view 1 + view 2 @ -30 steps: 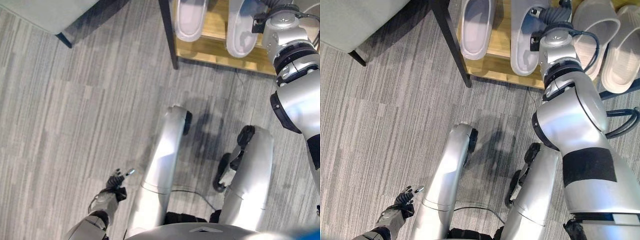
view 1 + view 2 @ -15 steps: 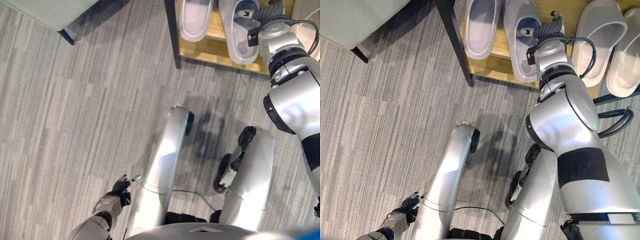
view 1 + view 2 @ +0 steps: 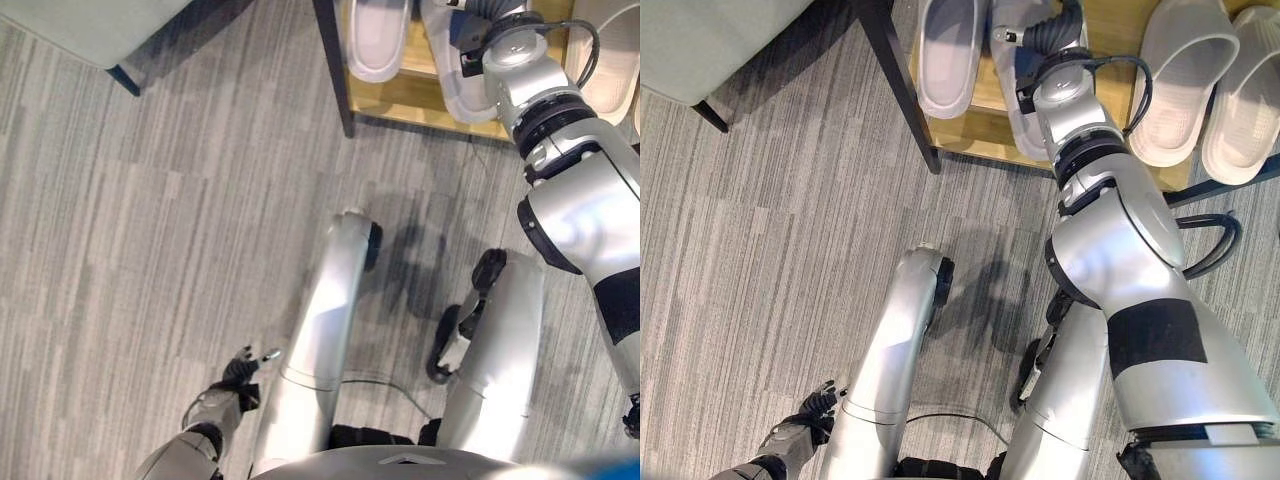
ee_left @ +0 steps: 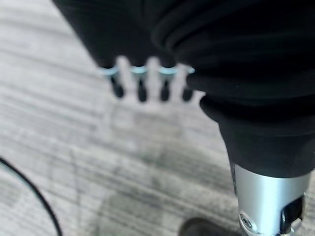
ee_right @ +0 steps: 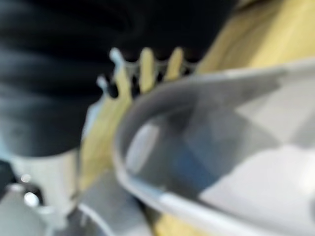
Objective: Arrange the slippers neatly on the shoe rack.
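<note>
Since a second ago the right hand [image 3: 1052, 35] has slid its slipper [image 3: 1018, 85] leftward on the shoe rack [image 3: 985, 128], beside another slipper [image 3: 950, 55], lengthwise front to back; grip unclear. Left hand [image 3: 240, 372] hangs relaxed.

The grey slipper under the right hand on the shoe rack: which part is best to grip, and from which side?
Probably the heel rim of the grey slipper, from the rack's front edge. It lies sole down with its heel toward the robot, and the right hand is already over it. The shoe rack is open in front.

4 pale slippers [image 3: 949, 55] on 1 wooden shoe rack [image 3: 985, 128].
</note>
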Motion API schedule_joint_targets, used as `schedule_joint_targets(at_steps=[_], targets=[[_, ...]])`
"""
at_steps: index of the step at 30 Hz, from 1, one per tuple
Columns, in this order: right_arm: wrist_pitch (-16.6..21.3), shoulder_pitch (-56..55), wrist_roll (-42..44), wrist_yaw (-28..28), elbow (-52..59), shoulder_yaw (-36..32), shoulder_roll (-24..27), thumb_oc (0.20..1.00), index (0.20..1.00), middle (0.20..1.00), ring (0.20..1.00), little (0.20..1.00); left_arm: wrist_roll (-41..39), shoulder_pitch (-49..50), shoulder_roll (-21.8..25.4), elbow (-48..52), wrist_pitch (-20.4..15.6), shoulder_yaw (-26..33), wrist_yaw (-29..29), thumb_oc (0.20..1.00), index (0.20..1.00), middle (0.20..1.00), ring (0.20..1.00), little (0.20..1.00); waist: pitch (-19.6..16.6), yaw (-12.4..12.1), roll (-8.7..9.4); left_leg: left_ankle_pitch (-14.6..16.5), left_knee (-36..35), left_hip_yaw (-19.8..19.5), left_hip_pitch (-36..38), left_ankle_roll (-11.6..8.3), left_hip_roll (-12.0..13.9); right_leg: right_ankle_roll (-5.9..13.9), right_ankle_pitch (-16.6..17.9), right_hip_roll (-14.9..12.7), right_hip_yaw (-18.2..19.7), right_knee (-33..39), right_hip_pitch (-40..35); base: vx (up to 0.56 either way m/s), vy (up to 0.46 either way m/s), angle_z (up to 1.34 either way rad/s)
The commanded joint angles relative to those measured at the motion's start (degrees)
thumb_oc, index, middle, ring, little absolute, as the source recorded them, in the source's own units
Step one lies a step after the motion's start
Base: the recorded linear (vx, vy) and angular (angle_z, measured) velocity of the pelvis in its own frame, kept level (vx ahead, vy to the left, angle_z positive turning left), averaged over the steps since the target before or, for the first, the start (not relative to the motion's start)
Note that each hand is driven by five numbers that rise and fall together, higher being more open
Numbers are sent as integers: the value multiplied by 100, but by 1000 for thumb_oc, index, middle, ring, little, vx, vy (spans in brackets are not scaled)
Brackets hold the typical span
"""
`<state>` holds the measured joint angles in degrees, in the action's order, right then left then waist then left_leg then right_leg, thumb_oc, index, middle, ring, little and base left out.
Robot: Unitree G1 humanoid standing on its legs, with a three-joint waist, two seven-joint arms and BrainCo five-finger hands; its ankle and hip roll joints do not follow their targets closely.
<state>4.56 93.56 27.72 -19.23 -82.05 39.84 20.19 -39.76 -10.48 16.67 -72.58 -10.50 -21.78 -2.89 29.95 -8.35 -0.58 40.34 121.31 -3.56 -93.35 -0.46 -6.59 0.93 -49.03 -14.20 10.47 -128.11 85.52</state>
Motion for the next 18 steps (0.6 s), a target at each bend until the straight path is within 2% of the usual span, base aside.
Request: schedule_joint_targets(at_steps=[1,4,5,8,11,15,18], targets=[[382,-467,-870,-592,1043,-133,257,1000,1000,1000,1000,1000,111,72,86,-40,-19,19,-168,1000,1000,1000,1000,1000,-15,-99,209,798,293,-296,340,-148,349,-256,1197,-63,1022,-56,-379,7,-9,-7],[412,-811,-1254,-806,1670,-329,405,1000,1000,1000,1000,1000,121,25,63,-65,-43,154,-242,1000,1000,1000,1000,1000,-15,-40,230,825,356,-300,340,-154,388,-255,1154,-24,1067,-121,-327,7,-9,-12],[453,-1195,-1891,-1079,2596,-512,733,1000,1000,1000,1000,1000,249,0,25,-38,-84,249,-288,1000,1000,1000,1000,1000,-15,38,246,852,430,-312,340,-144,404,-252,1127,8,1107,-163,-282,9,-22,-16],[467,-1824,-2393,-1249,3496,-967,1184,1000,1000,1000,1000,1000,418,-15,3,14,-146,363,-321,1000,1000,1000,1000,1000,-15,110,232,869,527,-318,340,-140,412,-216,1118,48,1159,-231,-256,3,-19,-15],[554,-2551,-2826,-1339,4589,-1372,1547,1000,1000,1000,1000,1000,556,27,-4,47,-172,519,-339,1000,1000,1000,1000,1000,-15,187,249,867,608,-334,340,-138,428,-196,1107,83,1196,-289,-215,-4,-30,-8],[535,-3345,-3827,-1426,5670,-1639,2041,1000,1000,1000,1000,1000,853,63,-11,60,-192,667,-331,1000,1000,1000,1000,1000,-15,261,259,878,723,-361,340,-141,440,-168,1066,132,1229,-370,-182,5,-19,-6],[579,-3832,-3991,-1233,6490,-1944,2173,1000,1000,1000,1000,1000,995,130,-15,91,-234,754,-388,1000,1000,1000,1000,1000,-15,275,288,874,804,-399,340,-153,459,-132,1076,168,1260,-424,-151,-7,-16,-12]])
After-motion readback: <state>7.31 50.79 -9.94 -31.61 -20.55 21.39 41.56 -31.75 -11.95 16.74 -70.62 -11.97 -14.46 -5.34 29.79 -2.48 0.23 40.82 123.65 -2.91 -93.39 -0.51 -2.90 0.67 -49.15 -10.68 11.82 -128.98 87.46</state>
